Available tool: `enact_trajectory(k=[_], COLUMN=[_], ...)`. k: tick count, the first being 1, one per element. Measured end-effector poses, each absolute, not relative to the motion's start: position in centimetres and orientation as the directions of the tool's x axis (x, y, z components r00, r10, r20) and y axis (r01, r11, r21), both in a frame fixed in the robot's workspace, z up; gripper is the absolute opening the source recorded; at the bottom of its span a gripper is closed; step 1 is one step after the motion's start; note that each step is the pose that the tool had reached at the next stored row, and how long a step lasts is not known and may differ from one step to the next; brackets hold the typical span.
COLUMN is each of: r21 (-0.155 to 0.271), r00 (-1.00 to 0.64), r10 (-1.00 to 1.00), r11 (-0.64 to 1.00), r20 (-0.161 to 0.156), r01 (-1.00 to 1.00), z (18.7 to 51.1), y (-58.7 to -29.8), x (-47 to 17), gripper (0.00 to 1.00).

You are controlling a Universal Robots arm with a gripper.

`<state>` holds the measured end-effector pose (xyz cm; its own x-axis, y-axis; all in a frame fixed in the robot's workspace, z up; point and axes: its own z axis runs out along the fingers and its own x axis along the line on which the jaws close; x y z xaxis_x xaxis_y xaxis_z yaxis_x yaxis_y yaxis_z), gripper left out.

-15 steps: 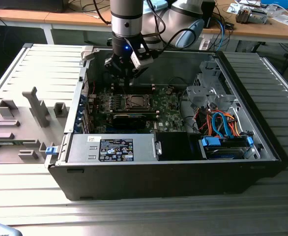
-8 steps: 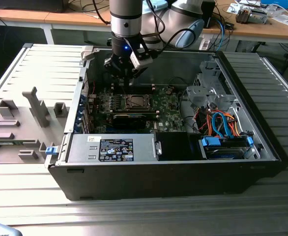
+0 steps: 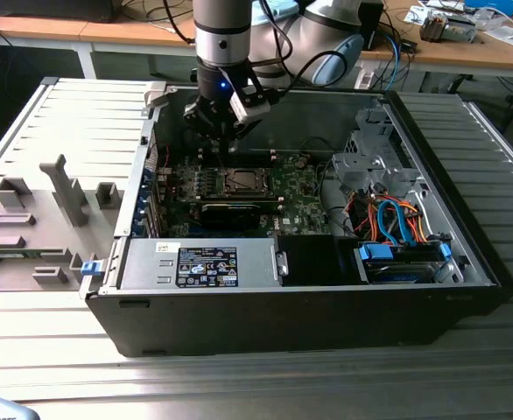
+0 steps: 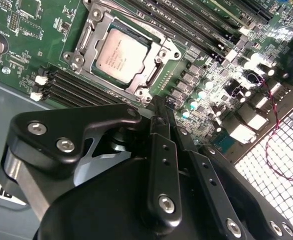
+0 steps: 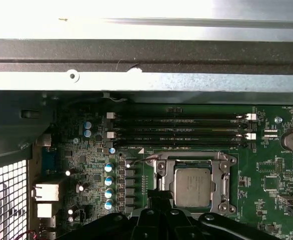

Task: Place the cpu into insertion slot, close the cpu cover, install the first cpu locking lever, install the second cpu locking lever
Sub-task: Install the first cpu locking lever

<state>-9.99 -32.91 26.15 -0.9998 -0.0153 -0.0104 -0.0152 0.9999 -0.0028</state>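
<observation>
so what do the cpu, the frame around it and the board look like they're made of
The small square silvery-grey cpu looks like metal with a matt brushed finish: it reflects light softly. The grey cover frame around it seems bare sheet metal, going by its dull shine and screw heads. The green circuit board looks like lacquered laminate, glossy between soldered parts. The black gripper looks like matt metal, possibly anodised.

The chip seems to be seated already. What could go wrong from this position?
1. The gripper hangs above the board near the cpu cover; a sideways slip could strike the capacitors next to it.
2. The cpu lies under that cover, but I cannot tell whether the levers are latched; a push on the frame might shift it.
</observation>
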Motion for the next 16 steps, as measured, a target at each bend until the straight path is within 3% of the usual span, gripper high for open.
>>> enact_trajectory(k=[16], r21=[-0.003], r00=[-1.0], r10=[-0.021], r11=[1.0], r20=[-0.011], r01=[-0.021], z=[26.1], y=[-32.6], x=[-12.5], gripper=[0.11])
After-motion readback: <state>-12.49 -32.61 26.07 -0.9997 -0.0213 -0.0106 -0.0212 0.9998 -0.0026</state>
